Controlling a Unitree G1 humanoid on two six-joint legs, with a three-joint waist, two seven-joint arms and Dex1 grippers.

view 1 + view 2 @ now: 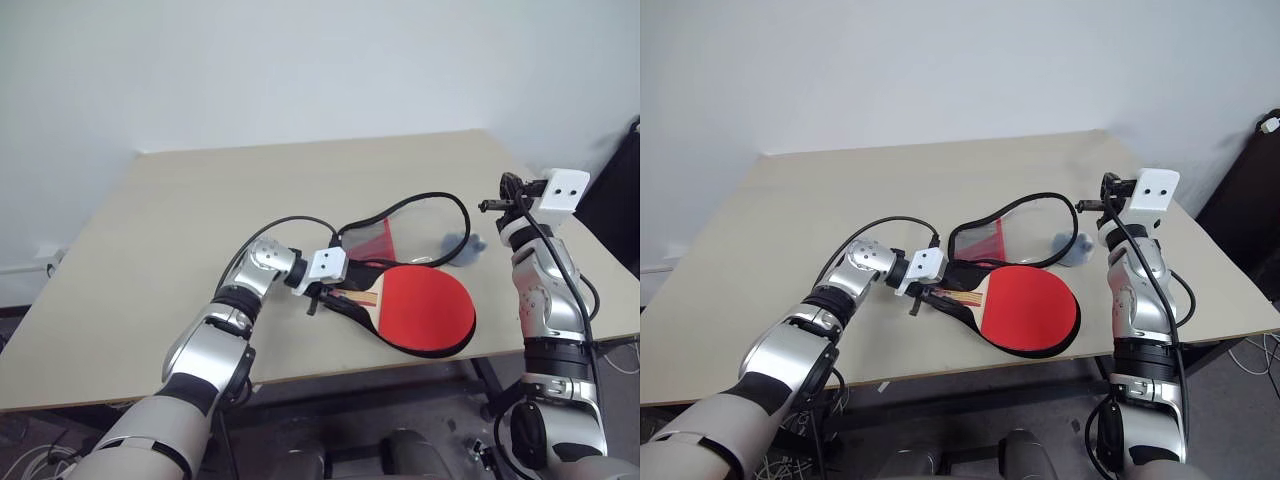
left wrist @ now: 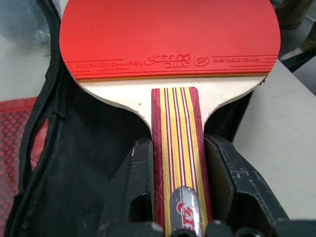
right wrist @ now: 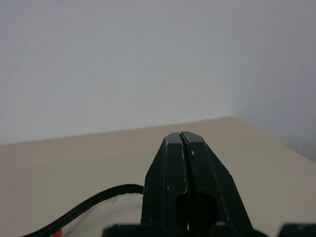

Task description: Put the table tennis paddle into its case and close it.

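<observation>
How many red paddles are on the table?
1. The paddle lies on the open case near the table's front edge, its handle held in the left claw. The case could hide more.

Beige table [image 1: 200, 200], white wall [image 1: 300, 60] behind; small grey-blue piece [image 1: 465, 243] on table.

A beige table [image 1: 200, 220] is seen; an open black case [image 1: 400, 225] lies on it, with a grey-blue piece [image 1: 462, 246] at its three o'clock.

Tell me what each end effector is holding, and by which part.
The left end effector grips the table tennis paddle by its striped wooden handle. The right end effector is shut, holding nothing.
</observation>
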